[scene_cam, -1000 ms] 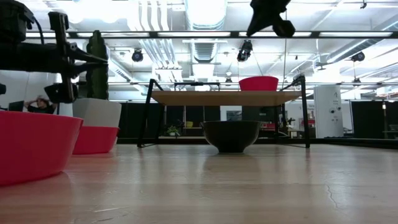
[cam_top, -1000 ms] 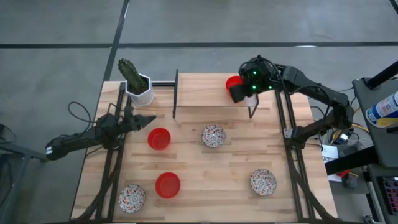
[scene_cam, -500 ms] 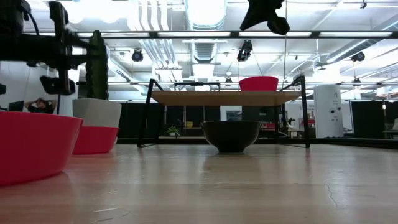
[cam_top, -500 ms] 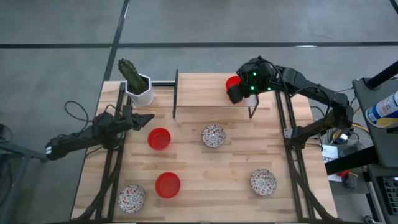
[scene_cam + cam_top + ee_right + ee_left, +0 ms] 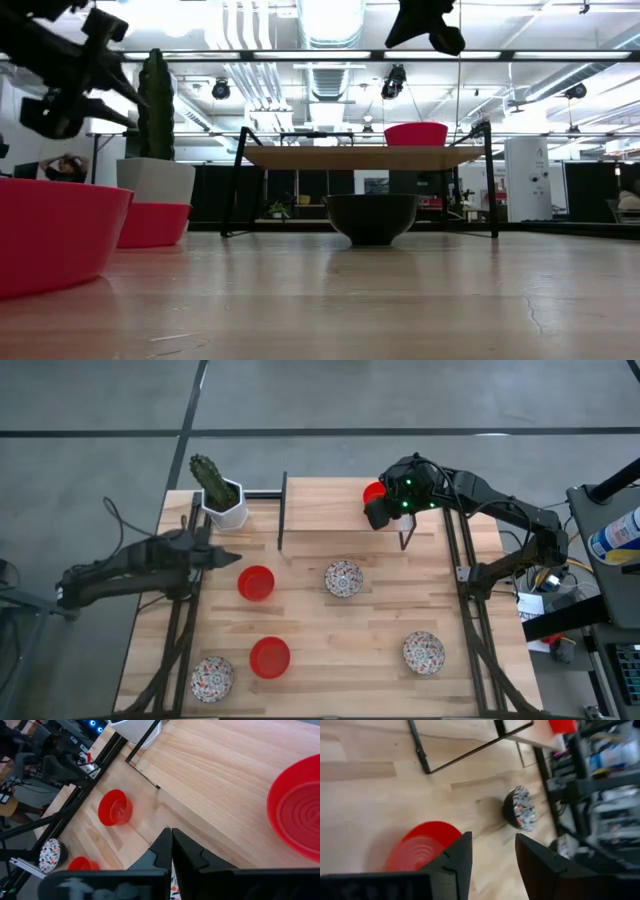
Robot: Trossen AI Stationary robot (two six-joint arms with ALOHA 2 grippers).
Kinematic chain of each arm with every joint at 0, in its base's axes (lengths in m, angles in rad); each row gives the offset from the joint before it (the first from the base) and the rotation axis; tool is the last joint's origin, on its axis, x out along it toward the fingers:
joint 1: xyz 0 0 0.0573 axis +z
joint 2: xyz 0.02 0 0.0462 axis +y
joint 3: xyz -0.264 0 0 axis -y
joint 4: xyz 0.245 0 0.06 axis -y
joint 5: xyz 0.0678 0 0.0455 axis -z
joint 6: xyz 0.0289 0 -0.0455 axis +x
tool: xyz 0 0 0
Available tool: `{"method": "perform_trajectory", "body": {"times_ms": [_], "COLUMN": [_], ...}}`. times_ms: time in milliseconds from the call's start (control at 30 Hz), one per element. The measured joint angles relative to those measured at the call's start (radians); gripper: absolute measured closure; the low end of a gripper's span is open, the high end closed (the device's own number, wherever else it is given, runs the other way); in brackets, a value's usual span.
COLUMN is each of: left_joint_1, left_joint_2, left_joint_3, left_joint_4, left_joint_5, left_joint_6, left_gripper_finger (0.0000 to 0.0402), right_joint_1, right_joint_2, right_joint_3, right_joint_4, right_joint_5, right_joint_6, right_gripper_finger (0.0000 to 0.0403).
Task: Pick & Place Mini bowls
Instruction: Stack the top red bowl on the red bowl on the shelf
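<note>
Two red mini bowls (image 5: 256,582) (image 5: 269,657) and three patterned mini bowls (image 5: 343,578) (image 5: 423,652) (image 5: 212,677) rest on their bases on the wooden table. A third red bowl (image 5: 373,491) stands on the raised shelf (image 5: 330,505) at the far side. My left gripper (image 5: 232,557) hangs open above the table, just left of the table's farther red bowl, with nothing between its fingers (image 5: 492,840). My right gripper (image 5: 375,510) hovers shut over the shelf beside its red bowl (image 5: 297,815), touching nothing.
A white pot with a cactus (image 5: 222,500) stands at the far left corner, close behind my left gripper. The shelf's black legs (image 5: 282,510) rise from the table. Black frame rails (image 5: 185,630) (image 5: 470,630) run along both table sides. Bare wood lies at the near middle.
My left gripper has opened and tipped, drawing back a little toward the table's left edge, away from the red bowl. My right gripper has drifted slightly toward the table's left above the shelf. No bowl has moved.
</note>
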Motion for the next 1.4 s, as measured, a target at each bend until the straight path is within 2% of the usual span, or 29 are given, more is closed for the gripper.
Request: {"method": "perform_trajectory", "body": {"times_ms": [267,500,1033,1400], "left_joint_1": [0.000,0.000,0.001,0.001], "left_joint_2": [0.276,0.454,0.636,0.692], "left_joint_3": [0.123,0.134,0.115,0.082], "left_joint_4": [-0.090,-0.125,-0.128,-0.112], "left_joint_5": [-0.003,-0.008,-0.045,-0.019], "left_joint_6": [0.170,0.253,0.315,0.294], "left_gripper_finger": [0.0259,0.0259,0.0259,0.0260], "right_joint_1": [0.006,0.013,0.035,0.054], "right_joint_2": [0.000,0.000,0.007,0.047], "right_joint_3": [0.000,-0.001,-0.002,-0.003], "right_joint_4": [0.002,0.002,0.003,0.008], "right_joint_5": [0.000,0.000,0.014,0.019], "right_joint_6": [0.000,0.000,0.008,0.022], "right_gripper_finger": [0.0394,0.0394,0.0394,0.0394]}}
